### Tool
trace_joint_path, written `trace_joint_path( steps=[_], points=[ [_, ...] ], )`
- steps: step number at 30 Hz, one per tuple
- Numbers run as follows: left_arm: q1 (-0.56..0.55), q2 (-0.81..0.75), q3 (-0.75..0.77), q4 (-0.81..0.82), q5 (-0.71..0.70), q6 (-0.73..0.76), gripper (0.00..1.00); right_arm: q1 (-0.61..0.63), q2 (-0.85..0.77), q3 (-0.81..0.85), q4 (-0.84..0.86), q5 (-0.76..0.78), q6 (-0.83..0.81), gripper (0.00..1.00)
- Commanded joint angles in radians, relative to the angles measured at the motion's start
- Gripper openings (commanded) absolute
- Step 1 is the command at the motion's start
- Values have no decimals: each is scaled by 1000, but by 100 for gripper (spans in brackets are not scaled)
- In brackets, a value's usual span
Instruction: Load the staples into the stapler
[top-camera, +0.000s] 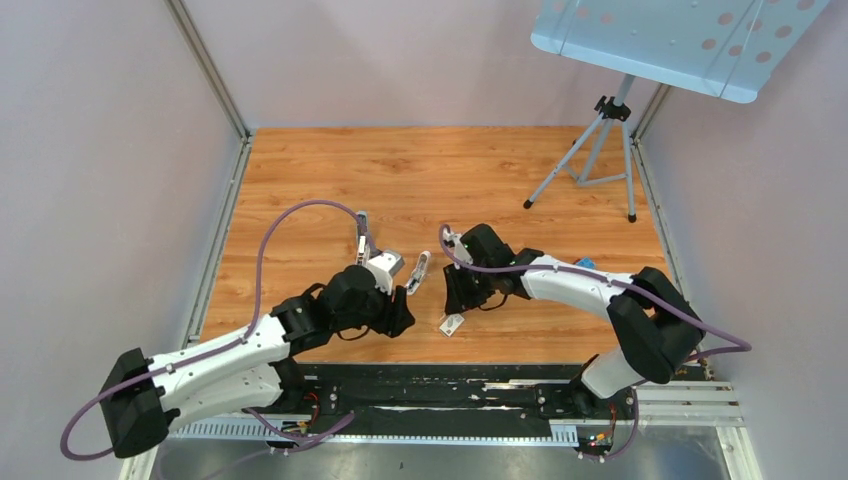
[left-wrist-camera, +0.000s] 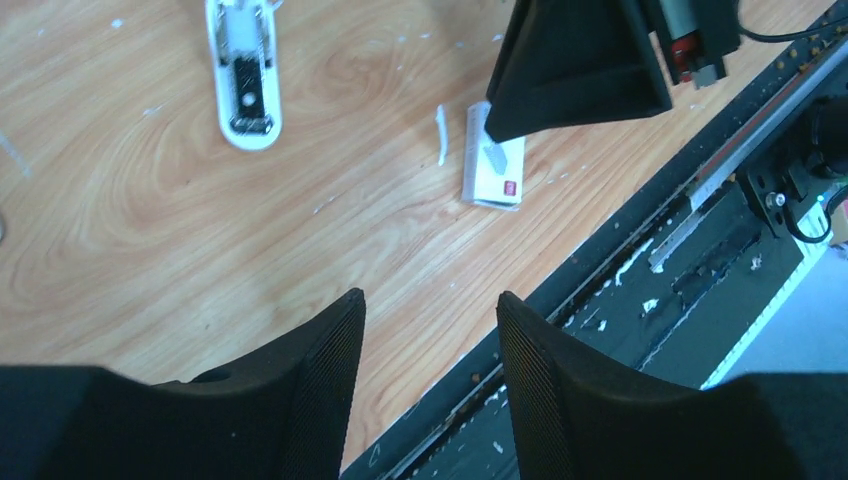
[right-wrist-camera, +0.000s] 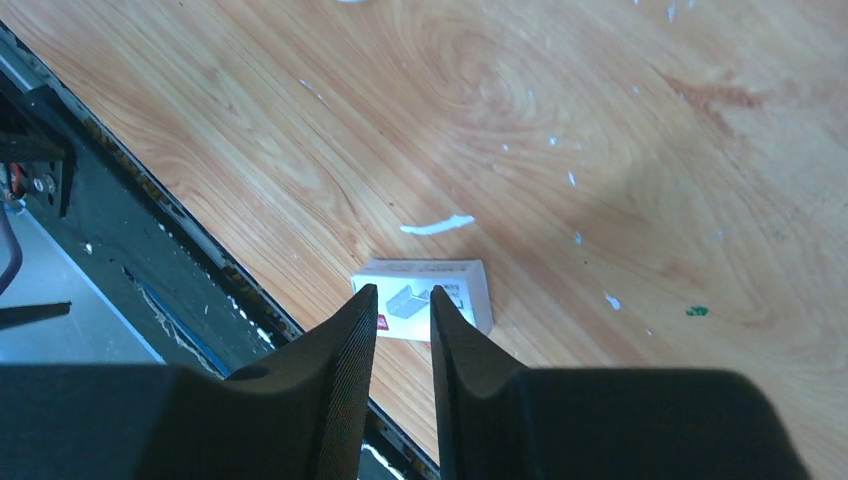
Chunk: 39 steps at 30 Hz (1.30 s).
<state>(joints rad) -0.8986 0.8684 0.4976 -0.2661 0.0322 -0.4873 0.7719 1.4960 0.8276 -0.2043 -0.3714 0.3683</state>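
Staples (right-wrist-camera: 405, 300), likely light and brittle, best pinched across the long sides, are flanked at lower centre by the right gripper (right-wrist-camera: 403, 293); whether pinched cannot be told.

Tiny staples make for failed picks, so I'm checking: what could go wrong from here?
The right gripper flanks the staples with only its fingertips, on the small white box: the strip could slip or snap, or the box get pinched too. The stapler lies unheld, the open left gripper off it, so it may slide during loading.
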Motion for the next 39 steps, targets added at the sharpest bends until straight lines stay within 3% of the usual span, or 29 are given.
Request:
trace_joint_path(
  steps=[1,8,12,21,29,39],
  points=[
    [-87,74,-8,162,-145,32,56,-63,-4,-53,41,-125,2,29],
    [-221,248,49,260,-291,127,63,-179,-48,-164,122,-208,40,45],
    [-285,340,82,340,-350,164,65,-252,-95,-213,135,-239,56,45],
    [-351,625,246,321,-410,218,67,-328,-209,-294,115,-255,65,47],
    [-356,699,261,347,-389,233,67,-369,-248,-328,106,-276,64,50],
    [-356,750,259,359,-369,245,61,-375,-246,-346,125,-291,71,45]
  ],
)
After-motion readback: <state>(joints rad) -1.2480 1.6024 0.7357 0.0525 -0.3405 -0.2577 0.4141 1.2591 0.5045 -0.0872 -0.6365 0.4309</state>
